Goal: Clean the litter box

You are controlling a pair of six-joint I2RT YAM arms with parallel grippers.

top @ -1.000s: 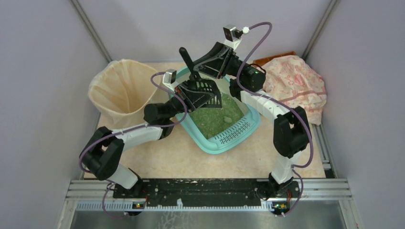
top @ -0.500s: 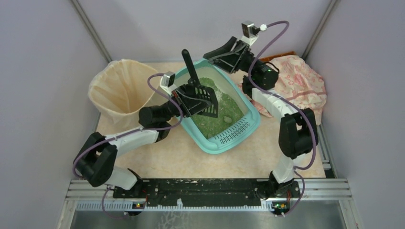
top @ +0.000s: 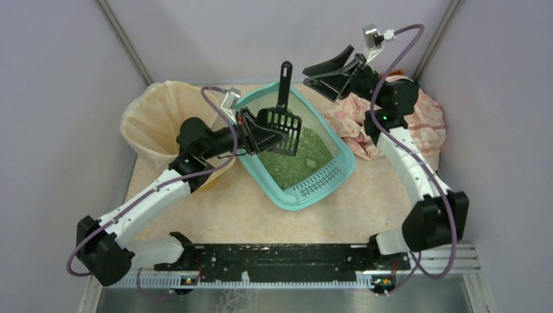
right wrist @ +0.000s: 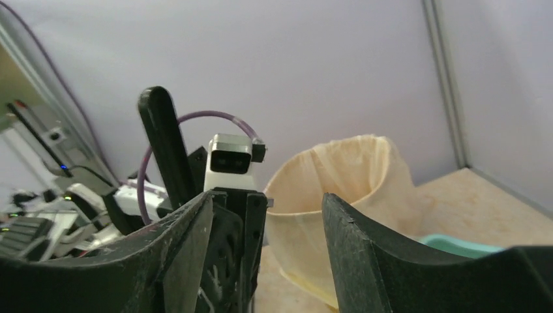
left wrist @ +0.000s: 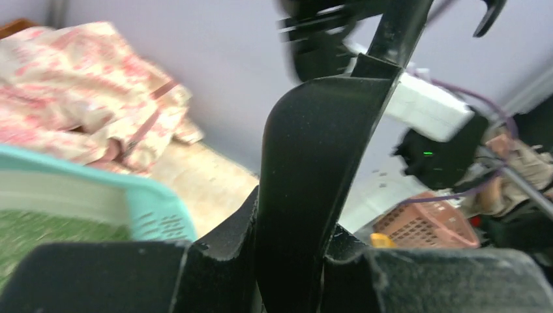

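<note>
Backed away from the scoop (top: 279,124), the right tool (top: 324,70) now hangs released near the cloth (top: 417,124), leaving the left tool (top: 251,132) clenched on it above the litter box (top: 313,189), which lies mid-tabletop, long axis diagonal, grate end near-right. Left wrist: the scoop is pinched between the fingers (left wrist: 98,277), handle upward, probably ready for the right tool to take. Right wrist: the fingers (right wrist: 378,254) stand apart, empty.
</note>
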